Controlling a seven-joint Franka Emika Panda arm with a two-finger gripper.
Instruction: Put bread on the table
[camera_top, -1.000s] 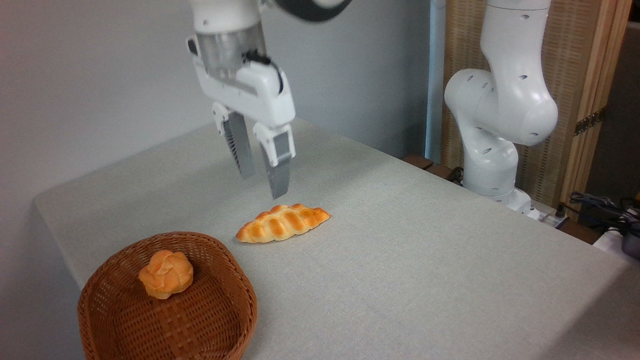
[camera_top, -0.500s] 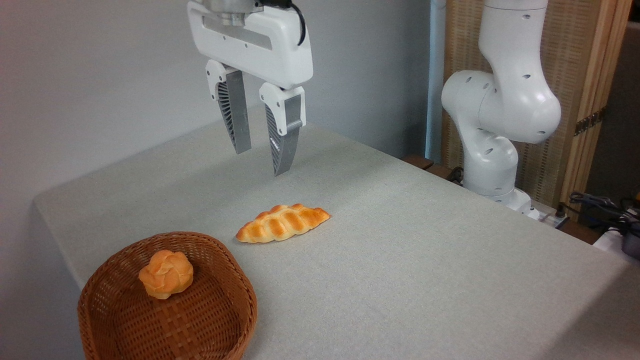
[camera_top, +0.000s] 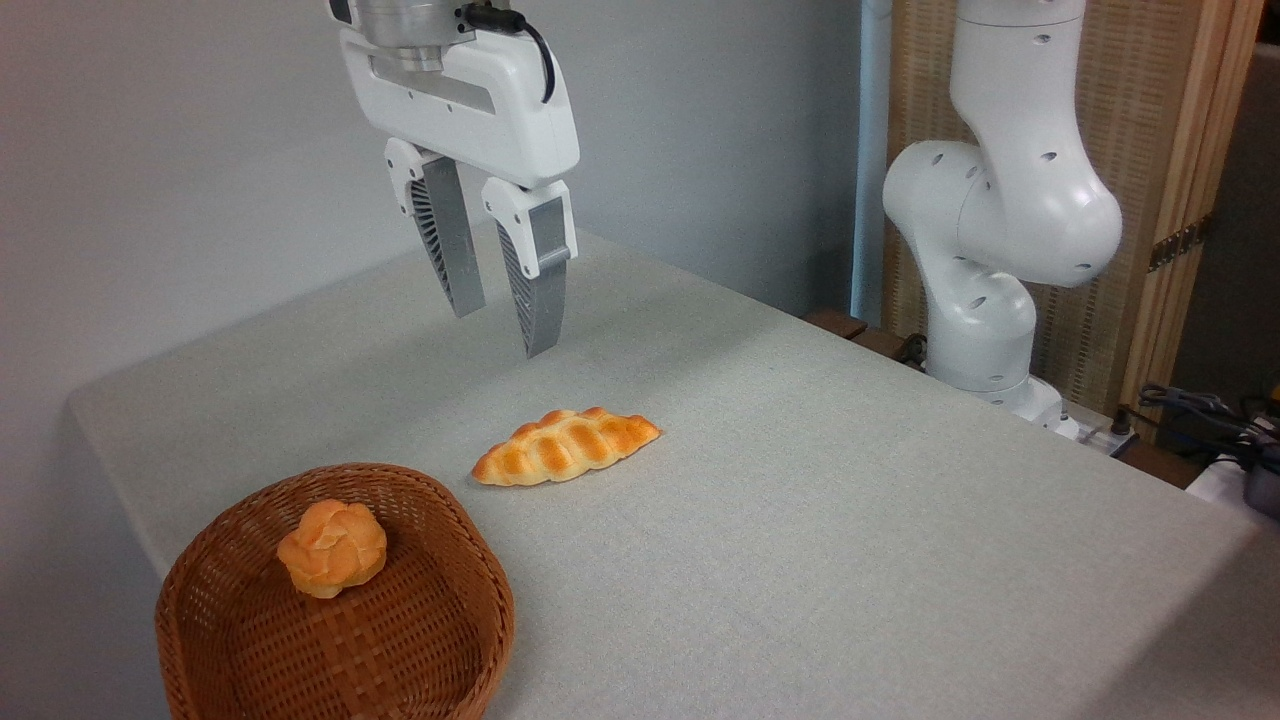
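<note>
Resting flat on the table (camera_top: 850, 520), the bread (camera_top: 566, 446) lies on its underside with its braided ridges upward, long axis running from near-left to far-right. It touches nothing but the cloth. Its position just to the right of the wicker basket (camera_top: 440, 640), outside the rim, is unchanged from before; in my judgement no placement has taken place.

The basket sits at the near-left corner and holds one small knotted bun (camera_top: 332, 547), which lies against the basket floor, apart from the loaf.

The gripper (camera_top: 495, 318) hangs in the air with its fingers pointing down, jaws parted and nothing between them. Both ribbed fingers are bare along their full visible length. The empty, spread posture suits a tool that has no hold on the load.

Relative position: the bread lies below the gripper and slightly to the right and nearer the camera, well apart from the fingertips, with clear air between them. No contact exists between tool and loaf.

The arm's base (camera_top: 985, 340) stands at the far-right edge of the table.
</note>
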